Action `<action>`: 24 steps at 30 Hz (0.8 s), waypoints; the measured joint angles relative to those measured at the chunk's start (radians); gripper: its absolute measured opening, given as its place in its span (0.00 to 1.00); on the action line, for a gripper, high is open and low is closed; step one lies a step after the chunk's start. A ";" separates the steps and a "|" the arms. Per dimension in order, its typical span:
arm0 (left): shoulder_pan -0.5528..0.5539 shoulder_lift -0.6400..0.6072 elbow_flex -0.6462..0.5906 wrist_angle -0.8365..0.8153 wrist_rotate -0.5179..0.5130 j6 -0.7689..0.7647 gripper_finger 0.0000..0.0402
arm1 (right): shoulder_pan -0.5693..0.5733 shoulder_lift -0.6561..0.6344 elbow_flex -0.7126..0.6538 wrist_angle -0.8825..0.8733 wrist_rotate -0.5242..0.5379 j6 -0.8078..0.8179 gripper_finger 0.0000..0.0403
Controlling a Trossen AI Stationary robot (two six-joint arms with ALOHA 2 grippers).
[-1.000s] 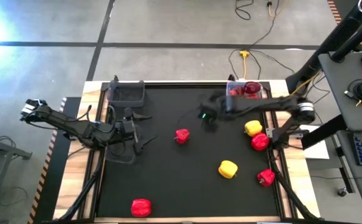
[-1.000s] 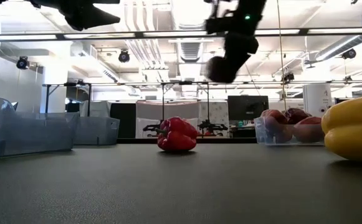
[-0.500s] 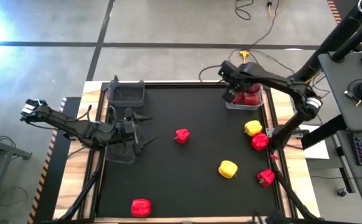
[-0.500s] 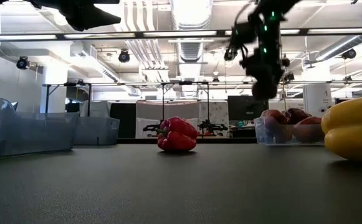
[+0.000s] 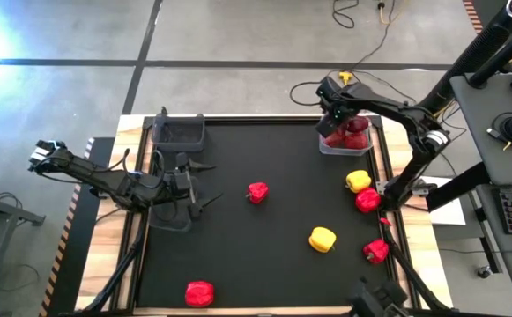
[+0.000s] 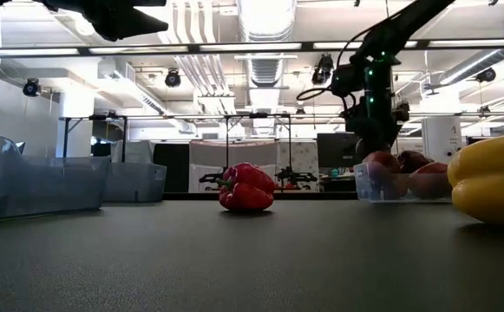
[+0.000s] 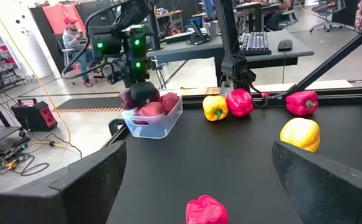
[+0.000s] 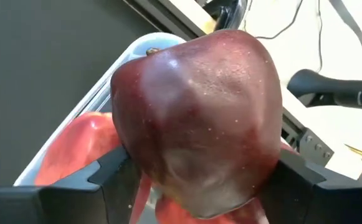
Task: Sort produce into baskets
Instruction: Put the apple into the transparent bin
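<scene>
Right gripper [image 5: 334, 114] is over the clear bin [image 5: 328, 146] at the table's far right corner, fingers [image 8: 115, 177] closed on a dark maroon fruit [image 8: 199, 121] held just above the red fruits already in the bin. Left gripper [image 5: 204, 183] hangs above the mat's left side near the dark bins [image 5: 178, 131], fingers spread wide, holding nothing. Loose on the mat: red peppers [image 5: 257, 192] and yellow peppers [image 5: 322, 239].
</scene>
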 joint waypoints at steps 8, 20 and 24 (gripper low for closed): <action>0.000 0.000 0.000 0.000 0.000 0.000 0.95 | 0.000 0.058 -0.001 -0.003 -0.014 -0.003 0.69; 0.000 0.001 0.000 -0.001 0.000 0.001 0.95 | 0.000 0.041 0.040 -0.073 -0.010 -0.011 0.82; 0.000 0.001 0.000 -0.001 0.000 0.001 0.95 | 0.000 0.017 0.069 -0.160 -0.009 0.017 0.85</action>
